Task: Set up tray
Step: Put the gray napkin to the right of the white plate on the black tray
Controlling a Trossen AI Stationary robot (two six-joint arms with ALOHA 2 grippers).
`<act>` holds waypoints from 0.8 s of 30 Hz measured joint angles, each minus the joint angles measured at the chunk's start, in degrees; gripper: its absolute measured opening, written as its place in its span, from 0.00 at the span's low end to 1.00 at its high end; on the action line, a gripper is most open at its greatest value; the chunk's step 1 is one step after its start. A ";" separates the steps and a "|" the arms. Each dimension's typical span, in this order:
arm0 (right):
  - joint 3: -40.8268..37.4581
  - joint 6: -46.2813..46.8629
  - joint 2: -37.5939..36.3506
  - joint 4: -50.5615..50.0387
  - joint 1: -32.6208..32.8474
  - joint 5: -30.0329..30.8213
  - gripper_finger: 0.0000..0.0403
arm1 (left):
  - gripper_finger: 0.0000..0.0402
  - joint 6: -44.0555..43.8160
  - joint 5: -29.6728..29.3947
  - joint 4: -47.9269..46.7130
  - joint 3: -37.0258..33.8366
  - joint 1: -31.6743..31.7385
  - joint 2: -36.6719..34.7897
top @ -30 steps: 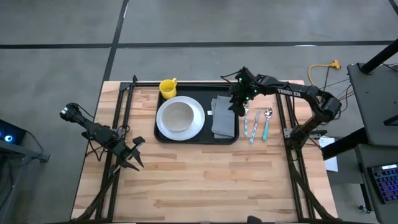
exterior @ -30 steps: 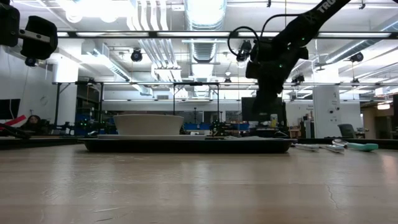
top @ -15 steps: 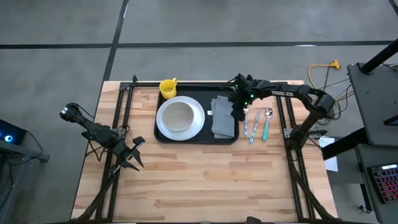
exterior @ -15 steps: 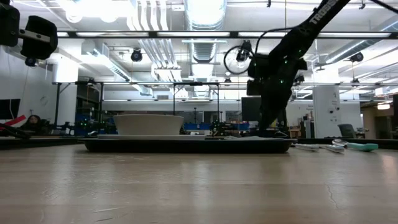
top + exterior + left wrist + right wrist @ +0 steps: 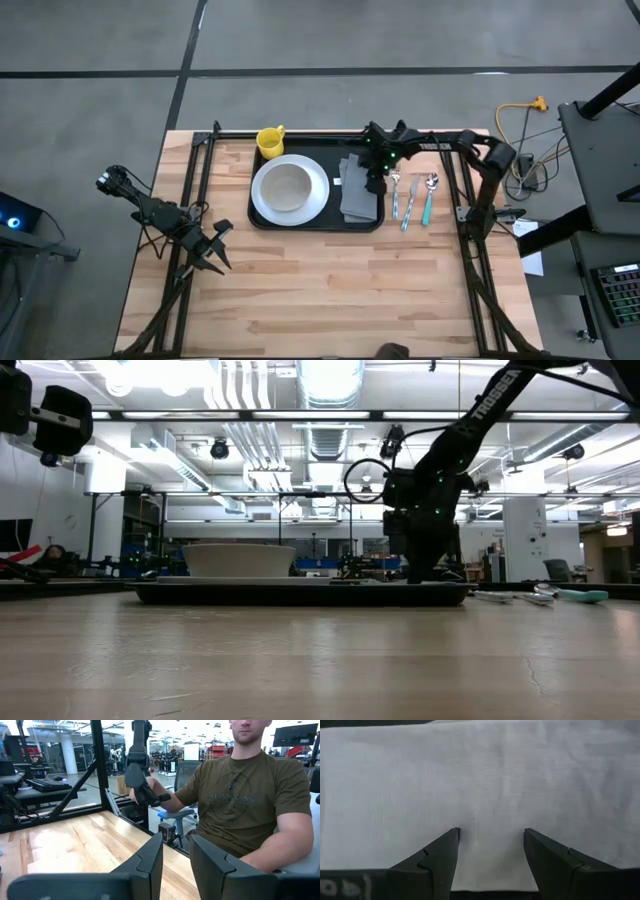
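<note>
Jaws spread on the right gripper (image 5: pixel 490 857), tips down on the grey napkin (image 5: pixel 358 190) at the right end of the tray (image 5: pixel 300 226), which sits mid-table toward the far edge w/ the white plate (image 5: pixel 290 188) on its left half. Looks like the napkin step; next probably calls for a pinch on the cloth, or a lift off. Cutlery (image 5: pixel 412 198) lies just beside the tray, yellow cup (image 5: pixel 270 140) at its far-left corner. Left gripper (image 5: pixel 212 255) waits near the table's left edge, jaws apart.
</note>
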 joint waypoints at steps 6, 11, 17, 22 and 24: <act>1.87 -0.88 3.09 -0.79 -0.03 0.21 0.52 | 0.19 0.00 0.00 0.00 0.01 0.00 0.00; 3.58 -0.57 3.37 -0.38 0.01 0.83 0.52 | 0.19 0.00 -0.02 0.00 0.00 0.00 0.01; 4.35 1.97 3.13 0.19 -0.03 1.36 0.52 | 0.19 0.00 -0.01 0.00 0.01 0.00 0.02; 4.28 1.75 2.98 -0.26 -0.03 1.33 0.52 | 0.19 0.00 -0.02 0.00 0.01 0.00 0.02; 4.44 1.98 2.92 -0.59 -0.03 1.31 0.52 | 0.19 0.00 -0.02 0.00 0.01 0.00 0.02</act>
